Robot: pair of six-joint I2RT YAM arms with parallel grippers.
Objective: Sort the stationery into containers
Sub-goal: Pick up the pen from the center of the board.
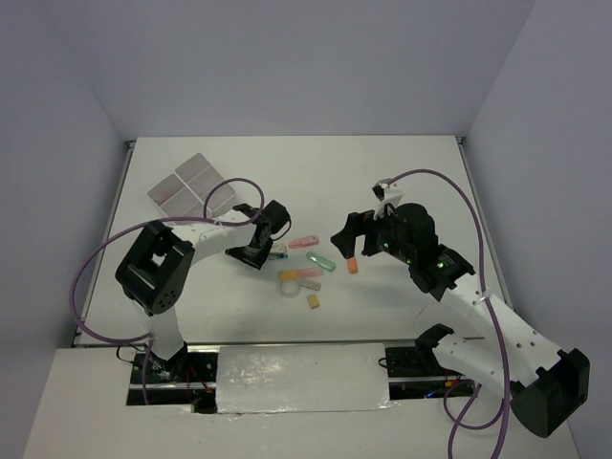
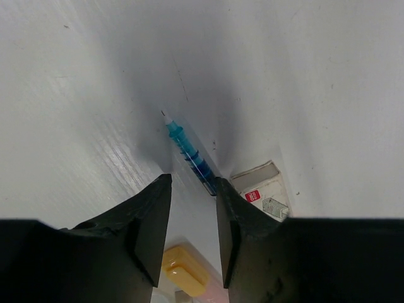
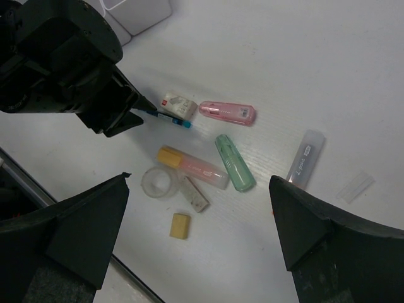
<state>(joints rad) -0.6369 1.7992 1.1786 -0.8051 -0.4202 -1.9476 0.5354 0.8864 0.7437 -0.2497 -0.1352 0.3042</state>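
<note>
- The blue pen (image 2: 189,154) is the one in play. On the left wrist cam it lies flat on the white tabletop (image 2: 76,95), long axis 11 to 5 o'clock, with the white tip pointing at 11.
- The left gripper (image 2: 192,218) is down over the pen's back end, roughly half open. The gap between the fingers is clearly wider than the pen, so nothing is pinched. The pen's tail slips behind the 3 o'clock finger, and I can't tell if they touch.
- A white eraser with a red label (image 2: 262,189) sits just beside that tail end.
- The right gripper (image 3: 199,183) is spread as wide as it goes, holding nothing, hanging above the pile.
- On the right wrist cam:
  - The pink marker (image 3: 227,112) lies about 9 to 3.
  - The green marker (image 3: 235,163) lies 11 to 5.
  - The orange-capped marker (image 3: 192,167) lies 10 to 4.
  - The tape ring (image 3: 160,182) is just beside that cap, with the tan eraser (image 3: 180,225) near it at 5 o'clock.
- The frosted stick (image 3: 305,158) lies 1 to 7, and its print is too small to read.
- The containers (image 1: 189,184) sit well apart from the pile, at 10 o'clock in the top view. I can't count the compartments from here, and the right wrist view cuts them off at the top edge.
- Pale lilac-grey walls (image 1: 287,67) close in three sides.
</note>
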